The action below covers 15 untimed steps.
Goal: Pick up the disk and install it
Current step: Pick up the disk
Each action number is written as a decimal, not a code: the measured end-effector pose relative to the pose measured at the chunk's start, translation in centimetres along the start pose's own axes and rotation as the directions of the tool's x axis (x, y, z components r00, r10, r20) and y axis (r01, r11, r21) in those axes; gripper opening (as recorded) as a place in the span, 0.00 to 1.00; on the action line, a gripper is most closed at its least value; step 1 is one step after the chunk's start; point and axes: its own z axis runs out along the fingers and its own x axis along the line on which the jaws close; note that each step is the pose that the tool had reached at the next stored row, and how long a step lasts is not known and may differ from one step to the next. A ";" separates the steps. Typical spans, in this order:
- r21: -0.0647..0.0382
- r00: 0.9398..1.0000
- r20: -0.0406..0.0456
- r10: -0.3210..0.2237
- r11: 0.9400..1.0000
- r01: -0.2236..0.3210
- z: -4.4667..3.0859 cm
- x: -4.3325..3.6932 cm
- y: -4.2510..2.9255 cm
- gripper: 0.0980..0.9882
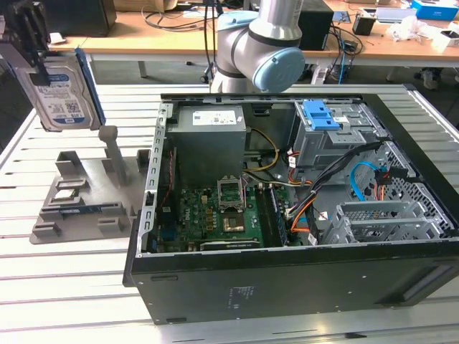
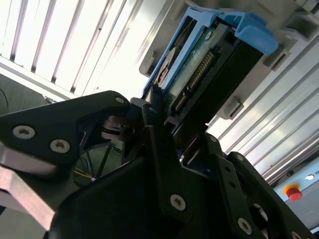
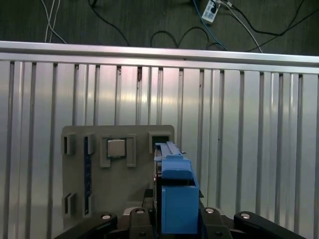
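Here, the tool (image 1: 34, 44) is clamped on the disk (image 1: 61, 93), holding it on edge in the air above the worktop (image 1: 72, 287), near its far corner on the exterior view's left. The disk's white-and-blue label faces the exterior camera and its blue frame runs along one side. In the second wrist view the black fingers (image 2: 152, 117) pinch the disk (image 2: 199, 74) at its connector end. Below it, a grey holder tray (image 1: 79, 193) lies on the worktop and carries a small square chip (image 3: 116, 148). The open computer case (image 1: 287, 287) stands just beside the tray, toward the exterior view's right, with a blue bay (image 1: 320, 115) at its far side.
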 end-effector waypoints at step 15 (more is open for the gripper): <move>0.000 1.000 0.000 0.000 1.000 0.000 -3.15 -0.25 0.08 0.30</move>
